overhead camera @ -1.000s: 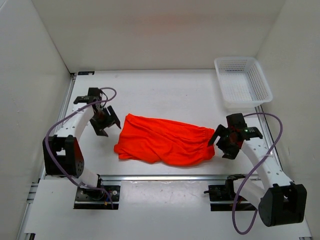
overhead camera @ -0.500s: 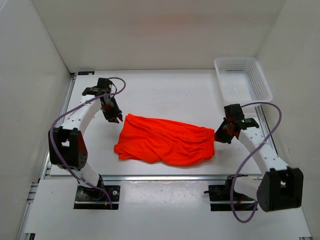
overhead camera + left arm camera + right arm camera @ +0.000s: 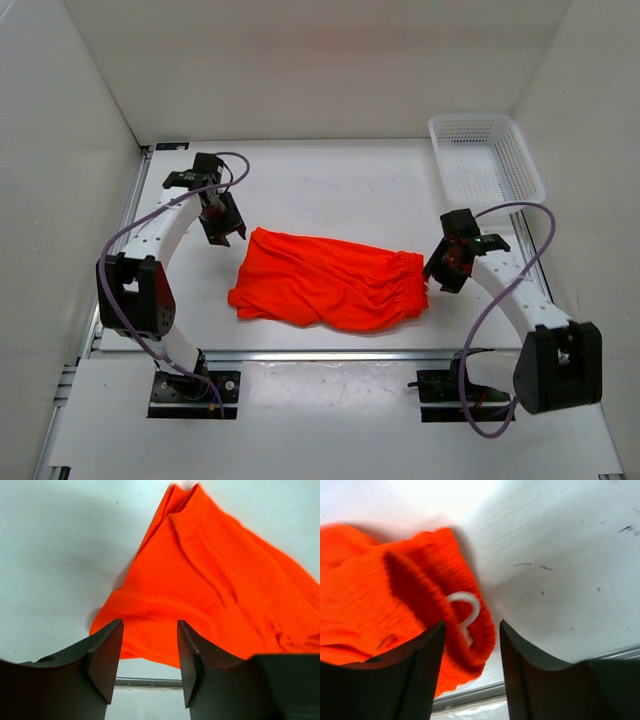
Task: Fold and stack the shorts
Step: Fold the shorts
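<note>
The shorts are lying rumpled on the table. The left gripper is hanging spread just beside their hem corner; the right gripper is hanging spread at their waistband end, over the drawstring.

The shorts lie spread across the middle of the bench, somewhat toward its near edge, with the gathered waistband pointing to the right edge. My left jaws hang just beside the shorts' far left corner. My right jaws sit at the waistband end; whether they touch it I cannot tell. A white mesh basket stands in the far right corner.
</note>
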Robot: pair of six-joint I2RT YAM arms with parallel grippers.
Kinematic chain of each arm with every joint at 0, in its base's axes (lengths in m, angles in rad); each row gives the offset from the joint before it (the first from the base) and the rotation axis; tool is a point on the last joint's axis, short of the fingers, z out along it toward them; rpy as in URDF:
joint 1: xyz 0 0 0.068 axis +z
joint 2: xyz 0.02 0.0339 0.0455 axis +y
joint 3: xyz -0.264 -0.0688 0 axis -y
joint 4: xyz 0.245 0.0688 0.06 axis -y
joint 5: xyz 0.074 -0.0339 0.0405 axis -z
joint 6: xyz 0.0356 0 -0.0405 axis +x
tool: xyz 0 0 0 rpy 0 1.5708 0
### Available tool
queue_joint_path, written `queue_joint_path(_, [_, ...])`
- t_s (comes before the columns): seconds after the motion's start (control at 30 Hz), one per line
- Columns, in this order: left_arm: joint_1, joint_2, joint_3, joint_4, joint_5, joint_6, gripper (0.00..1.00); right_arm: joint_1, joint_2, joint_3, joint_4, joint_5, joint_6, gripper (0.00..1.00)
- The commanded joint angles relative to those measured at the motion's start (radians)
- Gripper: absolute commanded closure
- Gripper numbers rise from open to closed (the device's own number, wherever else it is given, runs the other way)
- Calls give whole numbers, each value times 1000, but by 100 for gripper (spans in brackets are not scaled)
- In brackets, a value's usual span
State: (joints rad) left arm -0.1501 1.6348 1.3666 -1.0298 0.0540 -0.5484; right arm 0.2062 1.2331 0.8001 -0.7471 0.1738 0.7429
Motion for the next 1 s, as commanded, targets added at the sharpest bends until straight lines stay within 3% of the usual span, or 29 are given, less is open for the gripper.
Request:
queue_joint_path(0.0, [-2, -102, 75, -19, -42, 16, 41, 6, -102, 109, -64, 69, -19, 42])
queue_joint_path(0.1, [-11, -121, 88, -19, -30, 25, 39, 6, -133, 142, -84, 56, -42, 34])
queue_joint_path(0.17, [-20, -121, 69, -9, -29, 25, 39, 6, -133, 163, -84, 27, -42, 34])
queue_joint_path(0.27, [-29, -95, 26, 16, -5, 16, 47, 6, -110, 163, -84, 13, -42, 34])
queue_joint_path(0.3, [-38, -80, 17, 28, 4, 16, 49, 6, -110, 163, -84, 13, -42, 38])
queue_joint_path(0.33, [-39, -66, 8, 39, 4, 7, 51, 6, -110, 163, -84, 13, -42, 55])
queue_joint_path(0.43, [-60, -40, -3, 48, 13, 7, 60, 18, -110, 152, -34, -51, -57, 90])
queue_joint_path(0.5, [-74, -21, -12, 63, 14, 7, 64, 53, -92, 152, 9, -92, -57, 96])
queue_joint_path(0.63, [-95, 46, 9, 83, 4, 7, 71, 128, 21, 163, 46, -79, -34, 99])
queue_joint_path(0.9, [-95, 235, 0, 135, -35, -2, 73, 139, 314, 93, 155, 27, -14, 100])
queue_joint_path(0.97, [-95, 258, 0, 135, -36, 7, 75, 139, 325, 93, 155, 27, -23, 100])
